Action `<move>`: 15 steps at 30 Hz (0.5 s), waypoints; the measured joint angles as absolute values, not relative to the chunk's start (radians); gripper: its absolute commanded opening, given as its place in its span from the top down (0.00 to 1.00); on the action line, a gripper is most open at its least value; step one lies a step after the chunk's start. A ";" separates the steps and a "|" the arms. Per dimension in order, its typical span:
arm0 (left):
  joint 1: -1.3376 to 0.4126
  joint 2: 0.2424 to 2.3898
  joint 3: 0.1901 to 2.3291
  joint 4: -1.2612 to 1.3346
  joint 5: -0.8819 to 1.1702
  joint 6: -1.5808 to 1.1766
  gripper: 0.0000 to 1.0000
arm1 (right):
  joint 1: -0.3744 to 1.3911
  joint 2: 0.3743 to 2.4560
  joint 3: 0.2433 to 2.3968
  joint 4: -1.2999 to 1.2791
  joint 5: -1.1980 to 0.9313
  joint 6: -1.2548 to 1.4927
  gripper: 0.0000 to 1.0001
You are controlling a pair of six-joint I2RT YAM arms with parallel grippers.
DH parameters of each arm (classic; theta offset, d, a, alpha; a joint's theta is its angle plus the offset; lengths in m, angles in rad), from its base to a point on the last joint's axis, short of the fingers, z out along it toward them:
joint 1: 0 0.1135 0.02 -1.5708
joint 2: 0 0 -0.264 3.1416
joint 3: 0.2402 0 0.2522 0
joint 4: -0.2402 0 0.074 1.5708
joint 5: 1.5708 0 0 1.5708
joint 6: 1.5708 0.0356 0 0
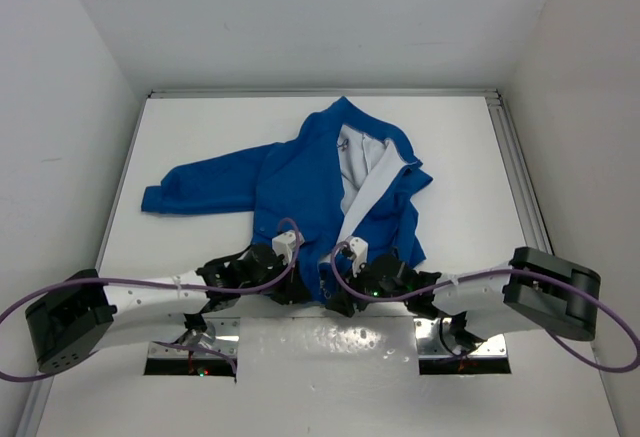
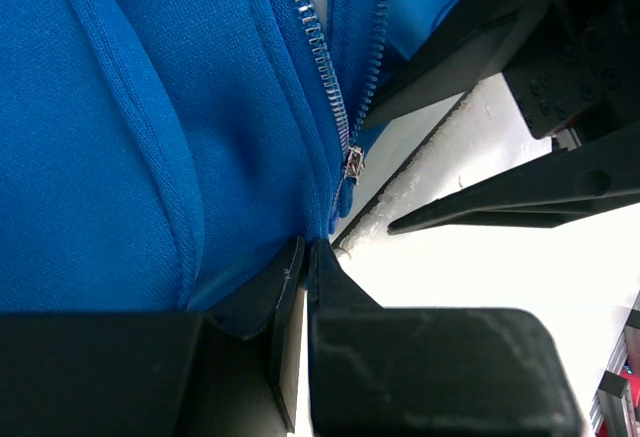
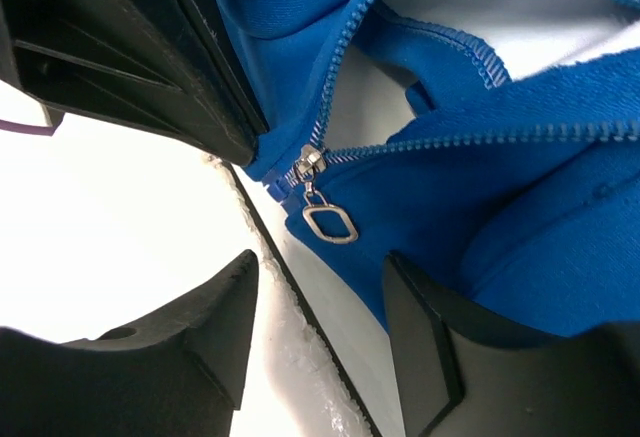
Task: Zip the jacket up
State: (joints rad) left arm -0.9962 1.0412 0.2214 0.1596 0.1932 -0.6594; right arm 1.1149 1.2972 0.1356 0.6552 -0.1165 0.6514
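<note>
**Pull sits just ahead of the open right gripper; zip runs near to far**

Jacket [image 1: 300, 182] lies flat on the table [image 1: 200, 127], collar far, hem [image 2: 318, 225] near, front unzipped. Slider [image 3: 308, 165] is at the near end of the zip, with the pull [image 3: 330, 223] hanging toward the arms. Right gripper [image 3: 322, 262] is spread wide, its fingers either side of the pull and not touching it. Left gripper [image 2: 306, 249] is pinched on the hem beside the zip's foot. The right arm is nearer the pull. The stroke probably goes away from the bases, angled slightly right.

Hem: bright blue fabric jacket [image 1: 300, 187], 6 o'clock edge hidden under black left gripper [image 1: 303, 292] and right gripper [image 1: 338, 302].
Pull: small metal zipper pull [image 3: 310, 165] too small to make out from above.
</note>
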 measured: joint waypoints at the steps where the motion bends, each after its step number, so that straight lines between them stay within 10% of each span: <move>1: -0.996 1.037 0.221 0.159 0.194 -0.659 1.00 | 1.114 1.304 0.138 0.663 -0.118 0.649 0.47; 15: -0.996 1.023 0.218 0.152 0.213 -0.656 1.00 | 1.114 1.416 0.196 0.735 -0.142 0.614 0.54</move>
